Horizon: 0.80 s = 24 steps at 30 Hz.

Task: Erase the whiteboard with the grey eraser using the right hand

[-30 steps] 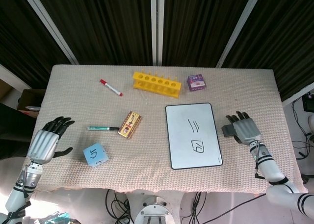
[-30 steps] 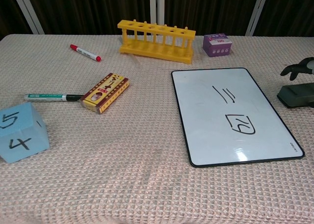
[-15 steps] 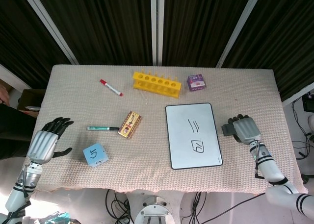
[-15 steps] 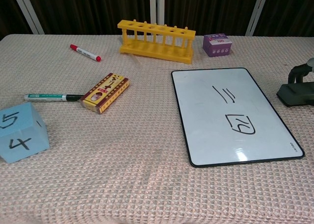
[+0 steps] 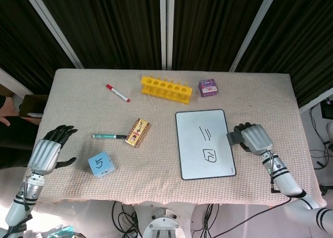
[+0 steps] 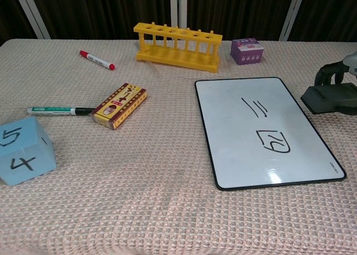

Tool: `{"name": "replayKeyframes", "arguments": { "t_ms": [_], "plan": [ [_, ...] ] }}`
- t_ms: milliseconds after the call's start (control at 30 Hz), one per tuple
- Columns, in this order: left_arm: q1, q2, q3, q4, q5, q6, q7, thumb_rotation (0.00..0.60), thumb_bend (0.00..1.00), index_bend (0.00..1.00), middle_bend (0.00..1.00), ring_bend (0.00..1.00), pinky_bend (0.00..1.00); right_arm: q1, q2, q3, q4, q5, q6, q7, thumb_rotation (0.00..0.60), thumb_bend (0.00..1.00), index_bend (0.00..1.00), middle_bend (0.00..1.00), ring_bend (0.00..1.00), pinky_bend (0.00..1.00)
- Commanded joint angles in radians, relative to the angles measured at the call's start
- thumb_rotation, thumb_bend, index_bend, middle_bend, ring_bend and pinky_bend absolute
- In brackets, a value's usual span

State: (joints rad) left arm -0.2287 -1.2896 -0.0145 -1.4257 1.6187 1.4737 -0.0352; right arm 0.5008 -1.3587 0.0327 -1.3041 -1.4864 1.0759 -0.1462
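Head view: right hand (image 5: 255, 138) grips the grey eraser (image 5: 233, 138), a dark grey block just beside the whiteboard (image 5: 204, 143) right edge; left hand (image 5: 48, 149) far left of the whiteboard, fingers spread, holding nothing. Chest view: eraser (image 6: 329, 98) lifted, fingers (image 6: 329, 72) curled over its top; black scribbles mid-whiteboard (image 6: 264, 129).

Right hand (image 5: 255, 138) fingers, spread over grey eraser (image 5: 233, 138) a second ago, now curled around it, gripping. Hand plus eraser shifted away from table's right edge toward whiteboard (image 5: 204, 143); eraser now just beside board's right edge. In chest view eraser (image 6: 328, 97) sits higher than before, possibly lifted off cloth.
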Motion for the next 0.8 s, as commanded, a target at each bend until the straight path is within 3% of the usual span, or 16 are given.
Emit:
{"name": "replayKeyframes", "arguments": {
  "t_ms": [33,300,800],
  "plan": [
    [0.003,0.002,0.002,0.001,-0.001,0.002,-0.004,0.6,0.0,0.2,0.17,0.13,0.28,0.004,0.007,-0.044,-0.034,-0.109,0.056,0.039,0.6,0.32,0.78,0.67,0.55,0.66],
    [0.013,0.005,0.009,0.014,-0.003,0.006,-0.024,0.6,0.0,0.2,0.17,0.13,0.28,-0.004,-0.006,-0.115,-0.074,-0.245,0.108,0.002,0.6,0.33,0.92,0.77,0.65,0.76],
    [0.021,0.004,0.01,0.029,0.002,0.018,-0.041,0.6,0.0,0.2,0.17,0.13,0.28,-0.032,-0.04,-0.155,-0.113,-0.274,0.081,-0.138,0.6,0.34,0.95,0.79,0.67,0.78]
  ]
}}
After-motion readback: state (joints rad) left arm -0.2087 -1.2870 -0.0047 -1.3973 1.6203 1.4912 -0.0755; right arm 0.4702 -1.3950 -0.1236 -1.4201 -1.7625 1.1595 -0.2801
